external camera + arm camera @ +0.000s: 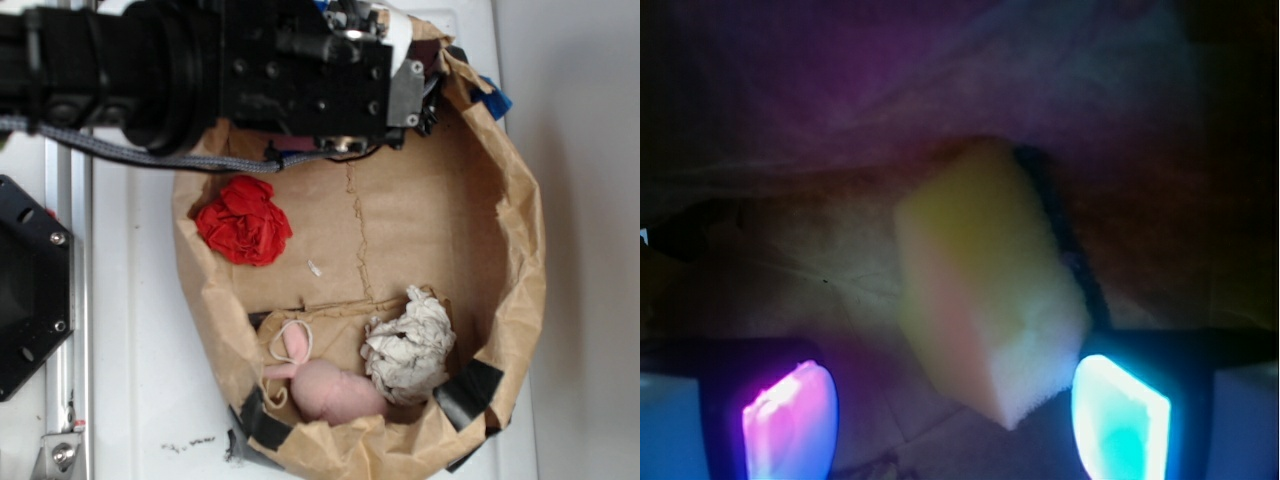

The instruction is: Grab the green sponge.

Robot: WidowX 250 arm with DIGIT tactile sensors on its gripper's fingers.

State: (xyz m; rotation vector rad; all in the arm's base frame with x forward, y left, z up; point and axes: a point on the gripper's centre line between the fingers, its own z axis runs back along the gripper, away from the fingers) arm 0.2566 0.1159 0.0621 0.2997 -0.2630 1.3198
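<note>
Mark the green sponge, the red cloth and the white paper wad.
green sponge (pixel 985 290): wrist view, middle of the yellow foam face.
red cloth (pixel 243 221): exterior view, centre of the ruffled ball.
white paper wad (pixel 409 347): exterior view, middle of the crumpled mass.

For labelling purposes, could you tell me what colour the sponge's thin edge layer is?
Dark green, on the yellow sponge; the wrist view shows it best.

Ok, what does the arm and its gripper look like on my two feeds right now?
In the exterior view the arm is black and blocky with round joint housings, visible screw heads, a grey braided cable beneath it and white pieces near the wrist end. In the wrist view the gripper shows two glowing fingers, one pink-magenta and one cyan, in dark holders.
</note>
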